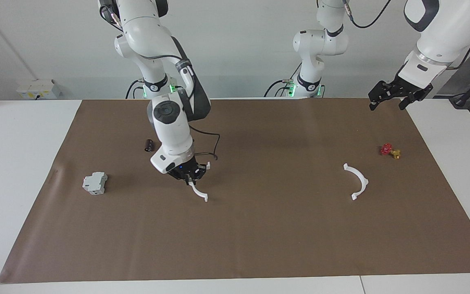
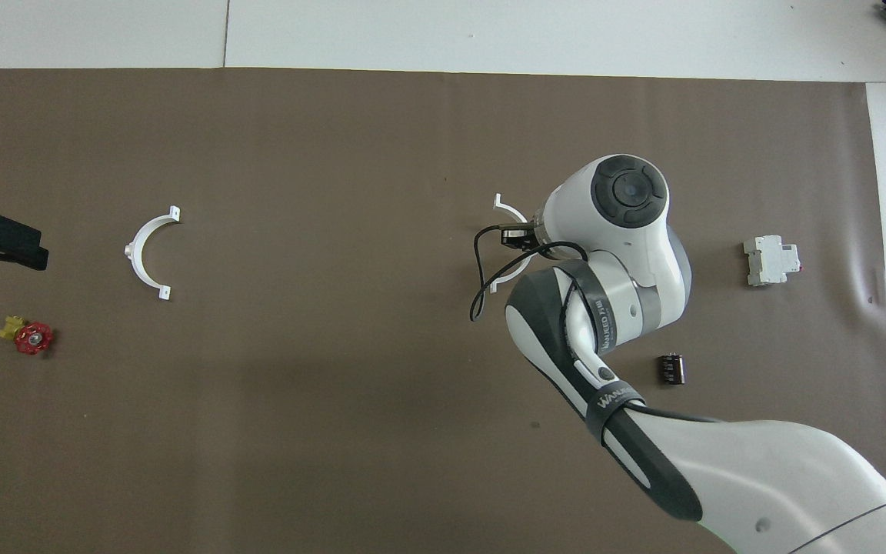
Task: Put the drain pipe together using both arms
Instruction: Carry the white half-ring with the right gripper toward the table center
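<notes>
A plain white wall [image 1: 235, 49] rises past a white table [image 1: 14, 163] covered by brown paper [image 1: 259, 237].

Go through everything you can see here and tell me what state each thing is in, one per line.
right gripper: shut on a white half-ring, over the brown mat.
held half-ring: gripped, hanging from the fingers.
other half-ring: lying flat, untouched.
left gripper: open, empty, waiting.
grey box: resting alone.
red-and-gold valve piece: resting alone.
small black cylinder: lying on its side.
</notes>
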You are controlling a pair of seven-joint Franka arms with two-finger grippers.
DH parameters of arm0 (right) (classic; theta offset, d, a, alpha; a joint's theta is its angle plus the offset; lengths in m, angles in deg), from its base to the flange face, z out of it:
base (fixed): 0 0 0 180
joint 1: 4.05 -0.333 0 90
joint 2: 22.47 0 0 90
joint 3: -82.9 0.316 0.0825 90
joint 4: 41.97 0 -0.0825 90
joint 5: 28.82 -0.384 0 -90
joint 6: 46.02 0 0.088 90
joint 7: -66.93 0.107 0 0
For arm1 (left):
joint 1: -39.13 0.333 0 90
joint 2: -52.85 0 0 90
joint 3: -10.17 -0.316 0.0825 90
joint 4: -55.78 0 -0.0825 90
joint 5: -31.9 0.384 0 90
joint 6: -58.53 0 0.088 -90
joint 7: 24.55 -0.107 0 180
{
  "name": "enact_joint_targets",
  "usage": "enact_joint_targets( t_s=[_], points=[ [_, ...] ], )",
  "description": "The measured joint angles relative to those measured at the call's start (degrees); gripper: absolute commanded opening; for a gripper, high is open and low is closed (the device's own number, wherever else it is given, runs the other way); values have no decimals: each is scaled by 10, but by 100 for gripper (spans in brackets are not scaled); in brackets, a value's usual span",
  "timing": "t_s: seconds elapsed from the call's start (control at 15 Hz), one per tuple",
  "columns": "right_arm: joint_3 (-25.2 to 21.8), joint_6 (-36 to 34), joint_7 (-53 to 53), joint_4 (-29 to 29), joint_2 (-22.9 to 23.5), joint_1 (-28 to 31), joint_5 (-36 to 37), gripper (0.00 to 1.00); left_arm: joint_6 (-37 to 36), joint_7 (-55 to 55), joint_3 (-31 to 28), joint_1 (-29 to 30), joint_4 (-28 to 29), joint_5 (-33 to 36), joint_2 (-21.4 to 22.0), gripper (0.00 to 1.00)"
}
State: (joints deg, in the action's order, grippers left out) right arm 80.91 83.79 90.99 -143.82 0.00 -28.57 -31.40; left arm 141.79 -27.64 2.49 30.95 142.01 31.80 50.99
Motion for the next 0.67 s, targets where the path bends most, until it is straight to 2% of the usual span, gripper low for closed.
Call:
enact_joint_targets(
  t_s=[0.27, 0.67],
  points=[
    [0, 29, 75, -6, 10, -48, 8, 0, 0, 0, 0, 0, 0, 0, 0, 100],
    [0, 35, 94, -20, 20, -62, 44, 0, 0, 0, 0, 0, 0, 0, -1, 100]
  ],
)
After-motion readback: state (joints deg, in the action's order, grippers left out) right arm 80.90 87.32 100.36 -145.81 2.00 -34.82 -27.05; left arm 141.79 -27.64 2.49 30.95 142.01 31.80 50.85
